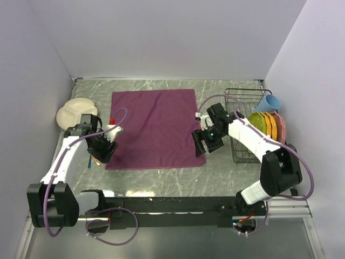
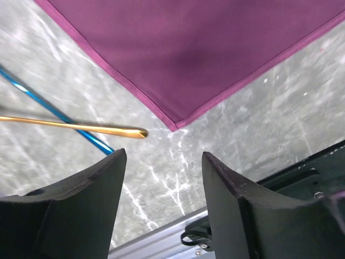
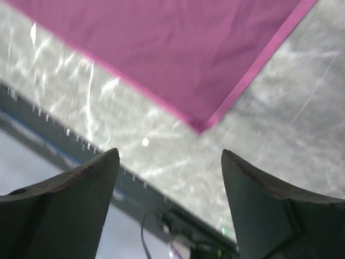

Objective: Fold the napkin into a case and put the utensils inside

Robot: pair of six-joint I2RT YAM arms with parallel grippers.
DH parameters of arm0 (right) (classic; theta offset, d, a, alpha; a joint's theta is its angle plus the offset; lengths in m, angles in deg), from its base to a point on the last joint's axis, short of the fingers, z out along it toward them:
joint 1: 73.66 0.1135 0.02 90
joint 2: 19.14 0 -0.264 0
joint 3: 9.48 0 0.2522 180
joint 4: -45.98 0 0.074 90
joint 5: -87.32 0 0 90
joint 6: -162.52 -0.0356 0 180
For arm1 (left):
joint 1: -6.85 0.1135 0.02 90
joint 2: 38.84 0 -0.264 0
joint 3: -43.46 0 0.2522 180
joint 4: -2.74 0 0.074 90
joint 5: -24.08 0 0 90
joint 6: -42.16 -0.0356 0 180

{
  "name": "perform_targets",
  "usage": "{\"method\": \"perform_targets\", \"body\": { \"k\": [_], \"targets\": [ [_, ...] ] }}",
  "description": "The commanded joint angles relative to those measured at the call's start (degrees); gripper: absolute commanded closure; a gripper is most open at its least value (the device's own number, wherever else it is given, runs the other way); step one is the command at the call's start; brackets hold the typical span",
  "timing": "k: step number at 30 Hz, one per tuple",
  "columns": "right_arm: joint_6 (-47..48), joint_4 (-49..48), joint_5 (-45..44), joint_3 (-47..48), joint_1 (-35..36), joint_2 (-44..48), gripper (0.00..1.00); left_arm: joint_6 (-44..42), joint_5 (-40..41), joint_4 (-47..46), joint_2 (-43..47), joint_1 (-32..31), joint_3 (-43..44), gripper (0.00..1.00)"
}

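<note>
On the desk (image 1: 161,181), centre: the napkin (image 1: 153,129) lies flat, spread as an open square, unfolded. Its far edge runs near the back wall and its near edge faces the arm bases.

Left pincer (image 2: 164,156): open, with nothing between the jaws. It hangs over the near-left corner of the napkin. In the left wrist view that corner points toward the gap between the two dark fingers (image 2: 81,205). Bare marbled desk shows between them. The fingertips do not touch the desk.

Utensils: both lie on the bare desk just left of the napkin's near-left corner, apart from the cloth. The spoon (image 2: 75,127) is thin and gold, and one end of it lies near the corner. The fork (image 2: 51,110) shows only as a blue stem. It crosses the spoon and runs out of sight behind the left finger.

Right pincer (image 3: 170,154): open and holding nothing. It sits over the napkin's near-right corner, which lies just ahead of the gap between its fingers (image 3: 269,205).

Others:
- A cream divided plate (image 1: 73,113) sits at far left, beside the left arm.
- A wire rack (image 1: 240,102) stands at far right, behind the right arm.
- Stacked coloured bowls (image 1: 267,124) and a blue cup (image 1: 271,102) are at the rack.
</note>
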Motion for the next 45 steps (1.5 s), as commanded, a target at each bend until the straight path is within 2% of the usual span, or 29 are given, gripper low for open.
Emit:
{"method": "perform_targets", "body": {
  "k": [1, 5, 9, 12, 17, 20, 22, 25, 27, 28, 30, 34, 37, 39, 45],
  "targets": [
    [6.3, 10.1, 2.4, 7.3, -0.4, 1.1, 0.13, -0.5, -4.3, 1.6, 0.9, 0.4, 5.9, 0.36],
    [4.6, 2.1, -0.8, 15.4, -0.3, -4.7, 0.22, 5.5, -7.2, -3.0, -5.6, 0.4, 10.6, 0.38],
    [3.6, -1.5, -2.8, 24.0, -0.4, -16.9, 0.39, 10.1, -11.1, -5.5, -16.1, 0.4, 17.7, 0.42],
    [2.5, -2.8, -3.5, 30.1, -0.5, -24.3, 0.41, 13.8, -10.9, -9.2, -23.1, 0.5, 22.7, 0.43],
    [0.4, -4.4, -3.4, 41.1, -2.4, -31.6, 0.4, 21.9, -13.1, -12.3, -34.3, 1.8, 37.7, 0.35],
    [-1.6, -10.0, -6.6, 43.9, -3.9, -32.8, 0.34, 27.9, -10.0, -18.1, -38.6, 1.9, 43.8, 0.3],
    [-2.3, -12.4, -9.1, 46.1, -4.9, -34.1, 0.33, 30.2, -6.5, -20.4, -42.7, 1.9, 48.8, 0.3],
    [-6.7, -13.8, -11.6, 57.0, -6.3, -39.4, 0.32, 34.2, -2.7, -21.7, -49.5, 2.1, 56.9, 0.31],
    [-9.5, -15.8, -15.6, 60.5, -6.5, -43.4, 0.32, 34.8, -1.9, -22.5, -54.0, 2.6, 60.5, 0.32],
    [-10.3, -16.7, -17.1, 62.9, -6.5, -44.5, 0.32, 37.7, -1.1, -22.7, -55.3, 2.8, 63.4, 0.33],
    [-12.0, -19.6, -20.0, 65.2, -6.6, -47.8, 0.33, 38.5, -0.3, -23.8, -58.7, 3.2, 66.0, 0.33],
    [-14.6, -25.1, -20.0, 69.4, -7.3, -52.7, 0.31, 40.7, 2.2, -26.5, -62.6, 3.6, 70.0, 0.34],
    [-16.1, -23.9, -20.5, 75.1, -7.6, -56.0, 0.3, 42.6, 2.7, -27.0, -65.9, 4.0, 72.8, 0.35],
    [-16.2, -23.2, -20.2, 76.5, -7.8, -58.0, 0.29, 43.0, 3.0, -27.1, -68.4, 4.3, 74.6, 0.36],
    [-16.2, -24.8, -18.8, 70.6, -8.1, -56.2, 0.27, 42.9, 3.1, -27.1, -74.7, 4.8, 79.7, 0.43]
  ]
}}
